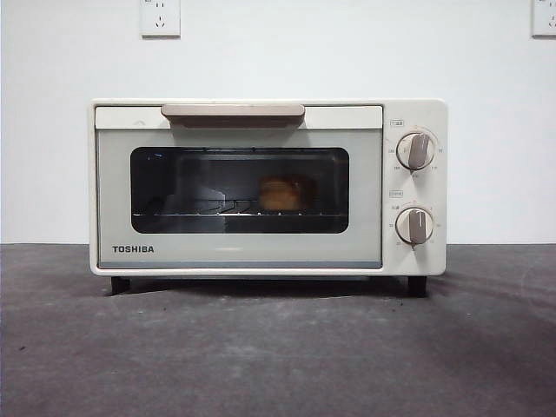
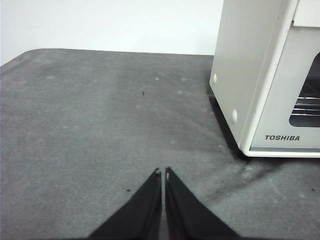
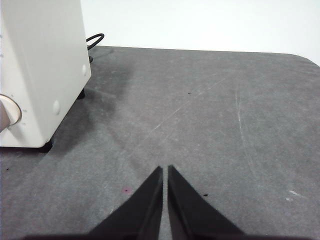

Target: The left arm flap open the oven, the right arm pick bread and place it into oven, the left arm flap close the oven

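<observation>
Bread (image 1: 280, 195) sits on the rack inside the shut oven (image 1: 261, 187), roughly 3 o'clock of window centre. It looks soft and light; I'd pinch its sides. Left gripper (image 2: 163, 172) and right gripper (image 3: 165, 169) both closed, empty.

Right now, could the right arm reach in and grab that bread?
Probably not. The bread sits on the rack behind the oven's shut glass door. The right gripper, shut, waits beside the oven.

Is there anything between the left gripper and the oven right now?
Nothing: the left wrist view shows only bare grey table between the left gripper and the oven.
</observation>
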